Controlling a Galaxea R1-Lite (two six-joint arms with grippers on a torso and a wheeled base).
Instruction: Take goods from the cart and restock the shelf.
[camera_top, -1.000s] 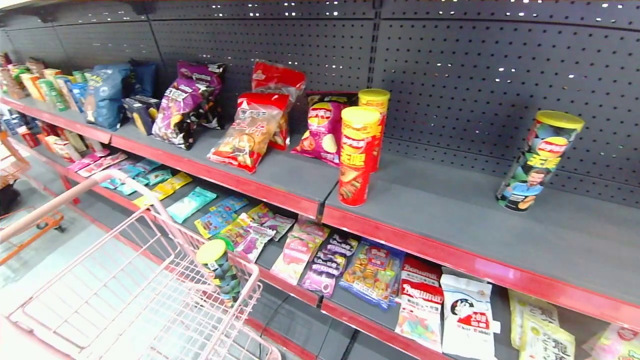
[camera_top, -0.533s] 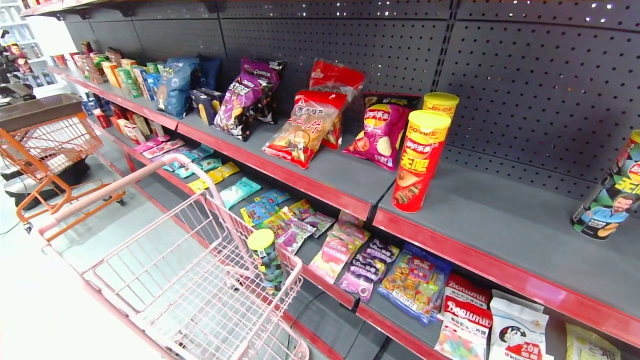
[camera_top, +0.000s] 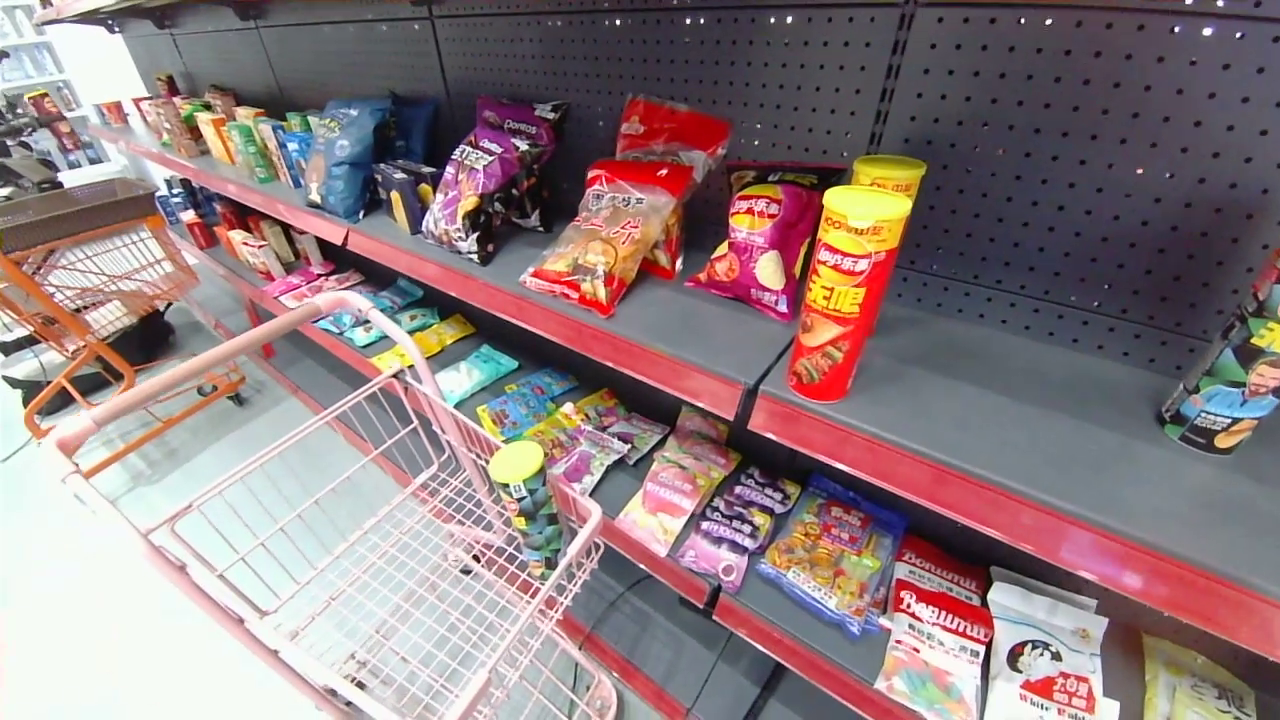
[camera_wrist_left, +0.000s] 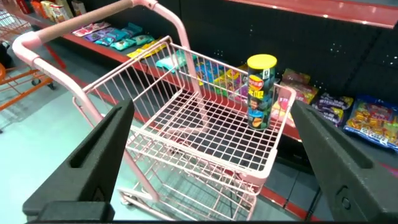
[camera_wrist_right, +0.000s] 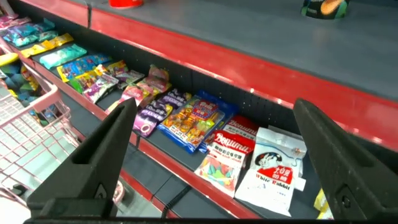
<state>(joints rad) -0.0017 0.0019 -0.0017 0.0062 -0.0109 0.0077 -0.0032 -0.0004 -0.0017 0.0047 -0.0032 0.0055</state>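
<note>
In the head view the pink cart (camera_top: 300, 443) lies at 8 o'clock. The task's thing, a yellow-lidded can (camera_wrist_left: 261, 92) with a dark green patterned label, stands upright at 7 o'clock in the cart corner nearest the shelf (camera_top: 1000, 420), its long axis vertical. The left hand (camera_wrist_left: 211, 107), fingers wide apart, hangs over the cart with the can straight ahead, so I judge it the nearer arm. The right hand (camera_wrist_right: 214, 102), likewise apart, faces the lower rows, while a red can (camera_top: 845, 290) stands at 2 o'clock and a matching dark can (camera_top: 1225, 380) at 3 o'clock.
</note>
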